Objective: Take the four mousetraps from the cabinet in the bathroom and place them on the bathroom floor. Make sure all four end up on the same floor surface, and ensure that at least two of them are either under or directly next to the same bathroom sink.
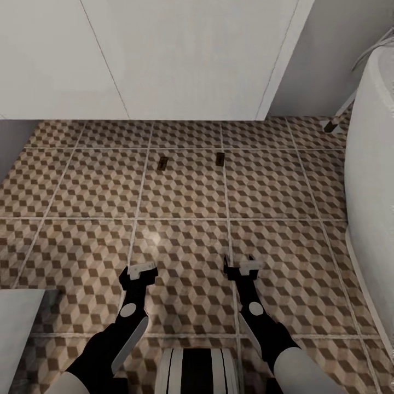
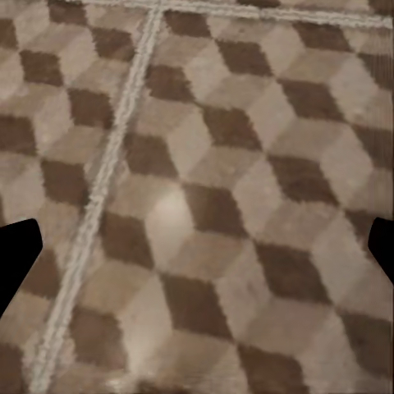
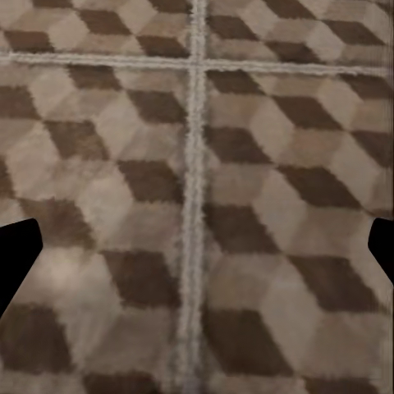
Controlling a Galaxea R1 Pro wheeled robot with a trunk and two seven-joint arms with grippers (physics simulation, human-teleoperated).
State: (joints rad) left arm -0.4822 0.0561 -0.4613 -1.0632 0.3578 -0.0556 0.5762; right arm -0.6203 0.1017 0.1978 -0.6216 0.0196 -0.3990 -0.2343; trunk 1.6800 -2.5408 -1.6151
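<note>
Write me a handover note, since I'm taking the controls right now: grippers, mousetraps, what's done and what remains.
Left gripper: open, empty, low over the bathroom floor.
Right gripper: open, empty, likewise.
Two mousetraps lie on the tiles ahead, apart: one, the other, close to the white wall-hung unit.
Done: these two are on the floor.
Left: fetch the remaining two from the cabinet, set them on these tiles.

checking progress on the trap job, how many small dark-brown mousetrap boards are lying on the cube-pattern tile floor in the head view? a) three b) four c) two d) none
c: two small dark-brown mousetrap boards lie apart on the cube-pattern tile floor, the left one and the right one, in the second visible tile row from the white wall panels.
</note>
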